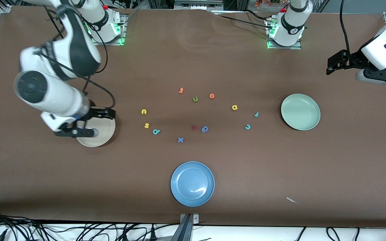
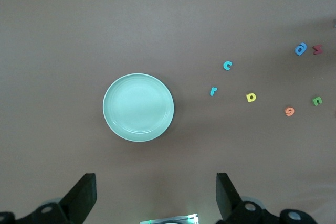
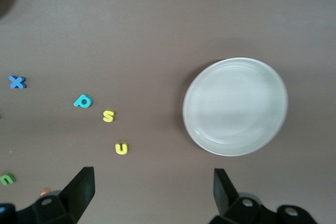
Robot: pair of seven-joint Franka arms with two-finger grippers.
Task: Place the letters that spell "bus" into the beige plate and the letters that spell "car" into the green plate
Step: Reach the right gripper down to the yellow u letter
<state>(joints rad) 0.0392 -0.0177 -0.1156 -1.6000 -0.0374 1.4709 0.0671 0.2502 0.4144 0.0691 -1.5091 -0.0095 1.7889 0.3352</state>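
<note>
Small toy letters lie on the brown table [image 1: 193,67], among them yellow "u" [image 1: 143,111], yellow "s" [image 1: 146,126], teal "b" [image 1: 156,132] near the empty beige plate [image 1: 106,135]; yellow "a" [image 1: 234,107], teal "r" [image 1: 256,114], teal "c" [image 1: 247,127] near the empty green plate [image 1: 300,111]. Right gripper [image 1: 111,113] hangs over the beige plate, left gripper [image 1: 329,67] over the table near the green plate, both spread wide.

Robotics lab: bolted arm bases [image 1: 285,31], brown table [image 1: 193,60], loose cables [image 1: 45,231].

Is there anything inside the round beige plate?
The round cream-beige plate looks empty in the right wrist view. From the front, the right arm's open claw hangs over it and covers part of it.
</note>
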